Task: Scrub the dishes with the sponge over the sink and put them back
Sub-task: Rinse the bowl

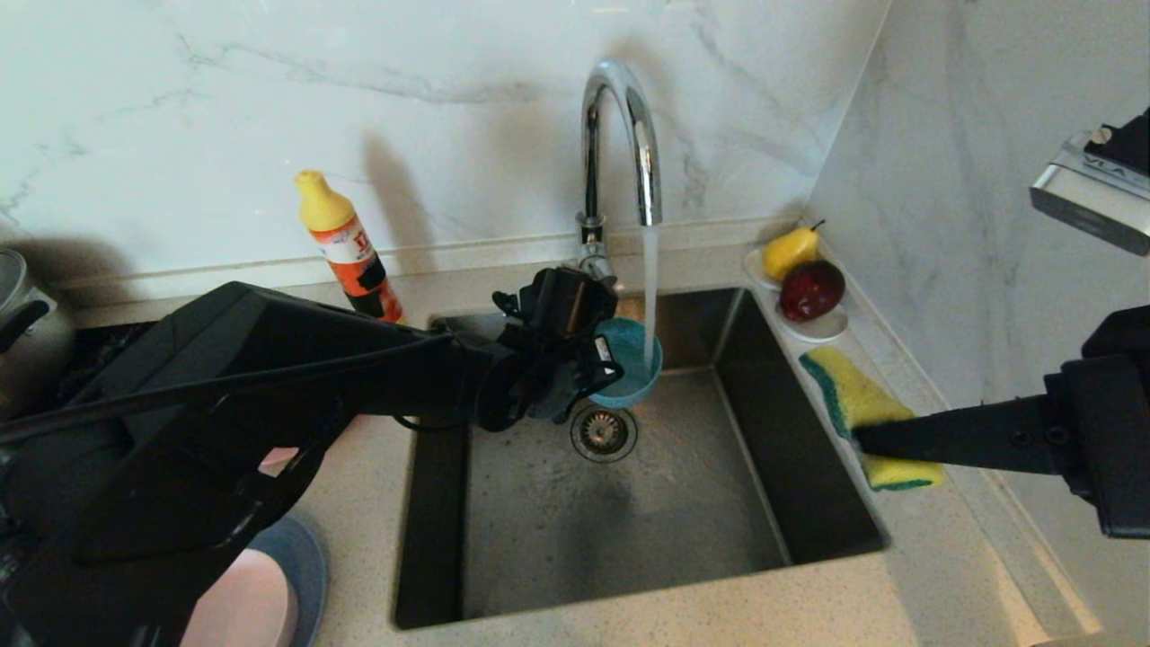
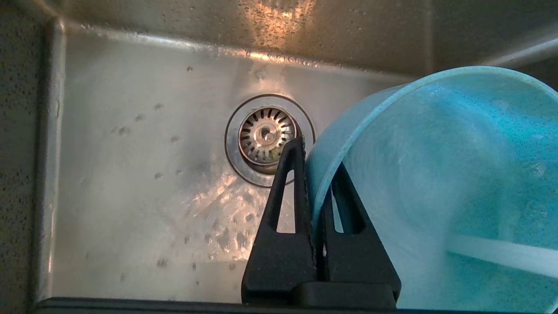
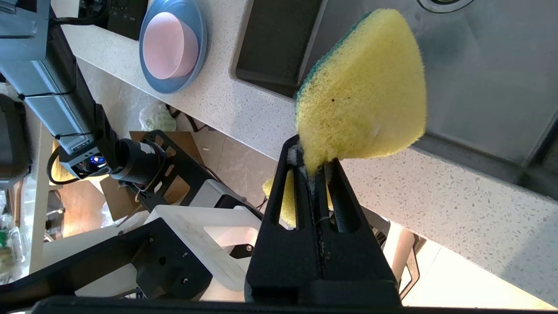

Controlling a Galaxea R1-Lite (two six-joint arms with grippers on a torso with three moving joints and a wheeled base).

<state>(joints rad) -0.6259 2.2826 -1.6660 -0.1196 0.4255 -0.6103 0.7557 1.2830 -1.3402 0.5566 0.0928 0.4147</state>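
Teal bowl [image 1: 629, 359]: matte, tilted under the tap [image 1: 620, 135] stream at the sink's [image 1: 629, 503] 12 o'clock, rim clamped in left pincer [image 1: 600, 364]. Sponge [image 1: 858, 404]: yellow, green-backed, pinched tight by right pincer [image 1: 858, 440] at 3 o'clock. Bottle [image 1: 346, 243] label unreadable.

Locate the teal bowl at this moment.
In the head view, the left gripper holds the teal bowl over the sink, under the tap's stream.

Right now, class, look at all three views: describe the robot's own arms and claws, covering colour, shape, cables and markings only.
Both arms are matte black with boxy, angular shells. A thin black cable runs along the left arm toward the left claw. Each claw, including the right claw, has two flat black tapered fingers with long triangular cut-outs. I can see no readable markings on the arms.
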